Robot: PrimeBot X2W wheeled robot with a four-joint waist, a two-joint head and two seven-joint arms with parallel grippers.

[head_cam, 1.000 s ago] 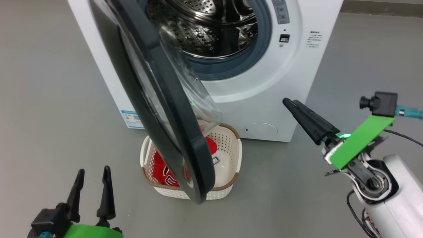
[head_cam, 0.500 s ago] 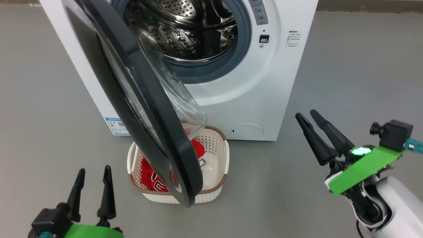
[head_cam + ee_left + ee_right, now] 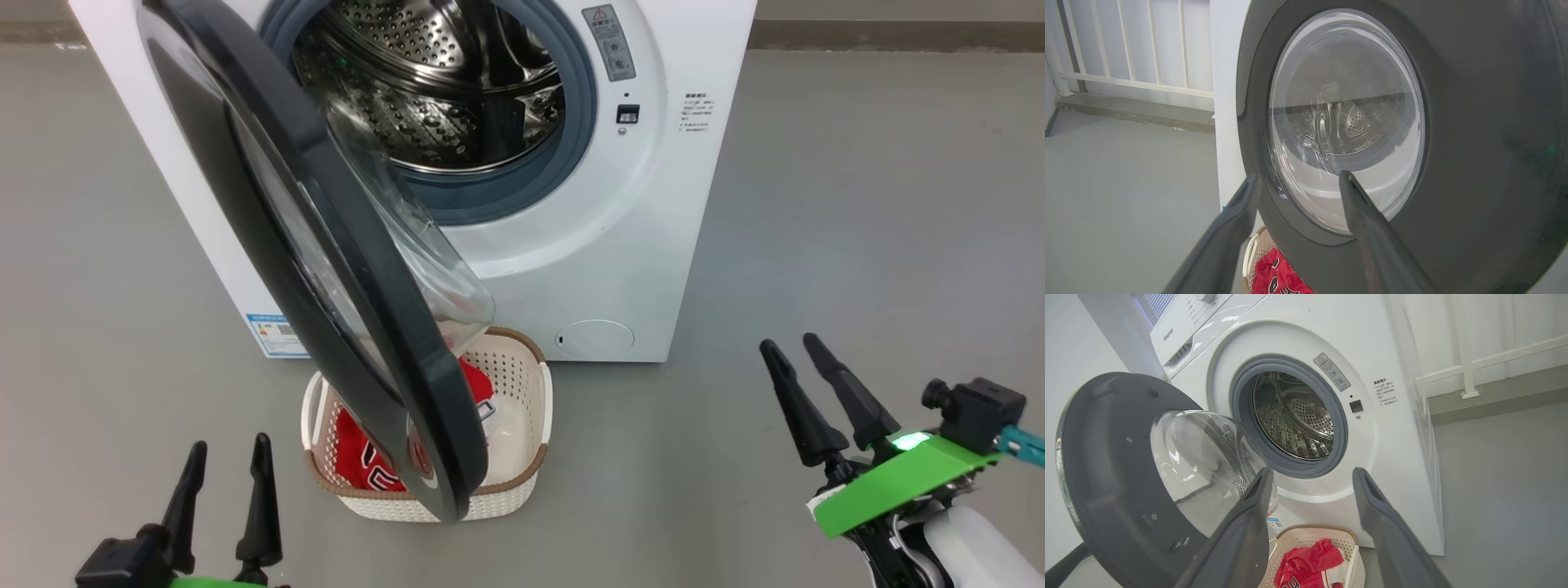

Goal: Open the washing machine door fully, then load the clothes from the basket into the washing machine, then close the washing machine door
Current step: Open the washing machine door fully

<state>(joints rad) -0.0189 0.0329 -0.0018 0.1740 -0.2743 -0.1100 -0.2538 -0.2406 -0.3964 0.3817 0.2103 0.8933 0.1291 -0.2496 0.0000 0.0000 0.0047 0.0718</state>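
washing machine door [image 3: 353, 261] part open over basket [image 3: 510, 371] with clothes [image 3: 359, 461]; left gripper [image 3: 229, 445] and right gripper [image 3: 790, 346] jaws apart, holding nothing.

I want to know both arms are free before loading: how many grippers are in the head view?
2. The left gripper is at the lower left, open and empty; the right gripper is at the lower right, also open and empty.

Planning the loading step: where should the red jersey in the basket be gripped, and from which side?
Probably the clothes' raised red fold, from above on the door's right side: the door hangs over the basket's left part, and the open right gripper is there.
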